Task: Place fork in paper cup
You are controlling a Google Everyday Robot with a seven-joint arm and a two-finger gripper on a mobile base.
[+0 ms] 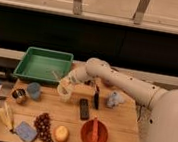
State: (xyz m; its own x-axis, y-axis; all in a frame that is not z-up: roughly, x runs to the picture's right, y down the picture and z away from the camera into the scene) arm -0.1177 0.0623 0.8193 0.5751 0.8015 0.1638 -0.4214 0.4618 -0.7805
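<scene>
Wooden table (pixel 120 122) stands before a dark wall, crowded with things. A white arm reaches in from the right, and its gripper (pixel 68 83) hangs just above the paper cup (pixel 64 94) near the table's middle left. Whether the gripper is open or closed cannot be told. A thin pale sliver, apparently the fork (pixel 56 75), slants up-left from the gripper, over the near edge of the green tray (pixel 32 69). Left of the paper cup sit a blue cup (pixel 33 91) and a tin (pixel 19 95). A black remote (pixel 84 109) lies to the paper cup's right. At the front are grapes (pixel 44 128) and a red bowl (pixel 94 135).
</scene>
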